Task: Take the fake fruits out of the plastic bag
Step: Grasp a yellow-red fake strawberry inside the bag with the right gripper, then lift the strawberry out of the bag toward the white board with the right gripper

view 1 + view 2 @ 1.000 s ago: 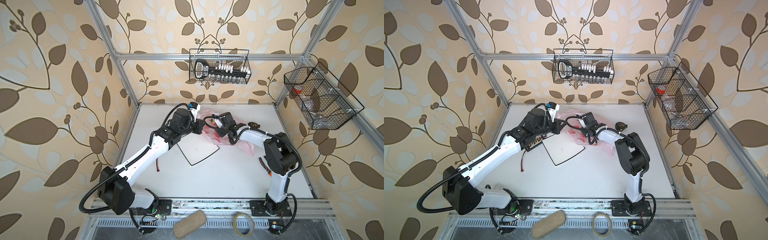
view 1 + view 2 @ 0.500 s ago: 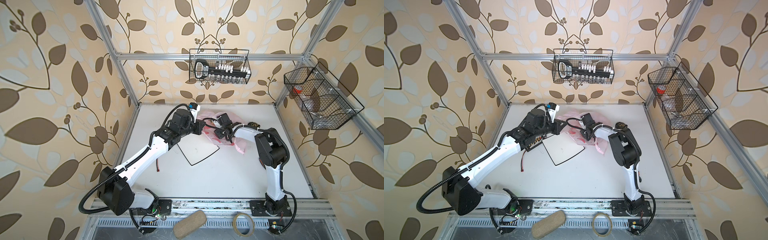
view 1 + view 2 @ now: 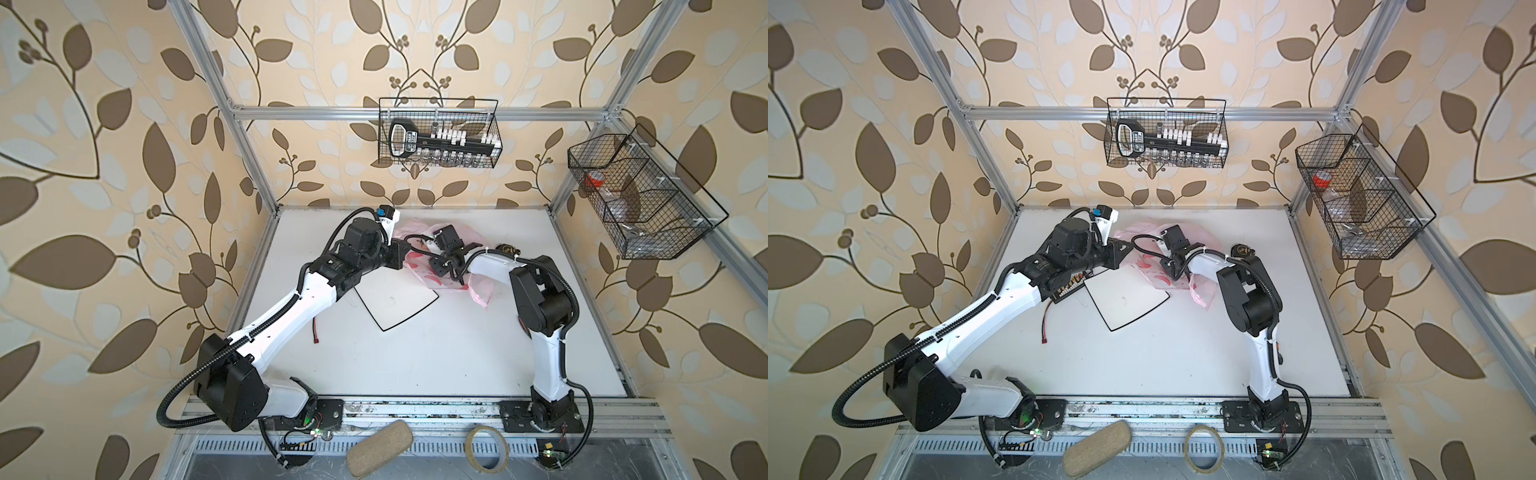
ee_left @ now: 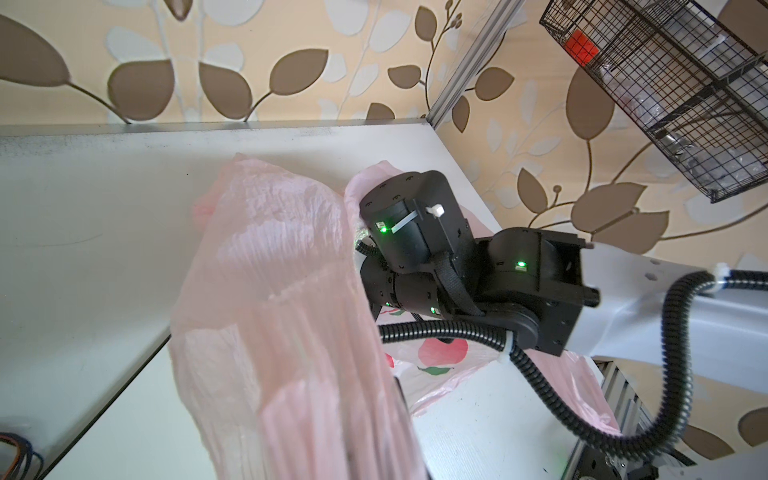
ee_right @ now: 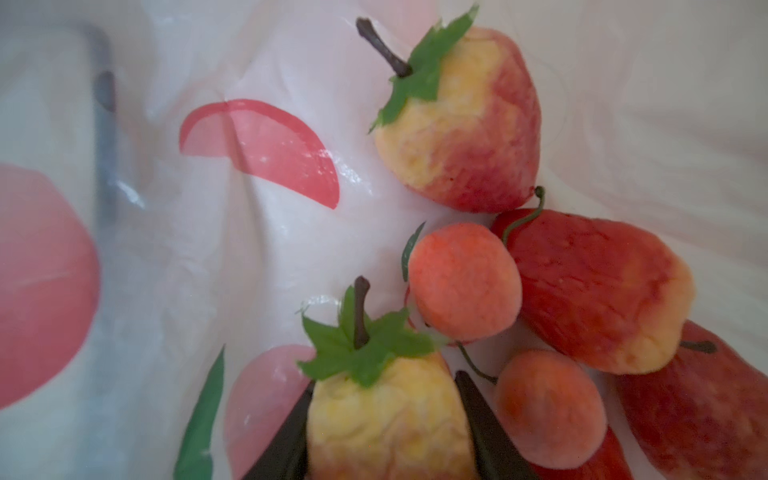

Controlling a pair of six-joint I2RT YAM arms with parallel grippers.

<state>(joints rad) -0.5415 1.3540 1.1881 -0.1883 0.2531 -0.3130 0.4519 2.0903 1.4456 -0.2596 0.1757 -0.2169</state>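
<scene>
Right wrist view: right gripper (image 5: pixel 384 380), inside bag (image 5: pixel 270 232), seemingly clenched on capped strawberry (image 5: pixel 386 419); other fruits (image 5: pixel 465 282) heaped alongside. Bag edge clamped by left gripper (image 3: pixel 404 255). Bag film could be pinched along, strawberry lost on withdrawal.

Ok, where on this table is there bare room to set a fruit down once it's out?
The white plate is bare, bordered by the left arm and the plastic bag. The table front is open too, from the red wire across to the right arm. Crowded: back centre, where both arms meet at the bag.
</scene>
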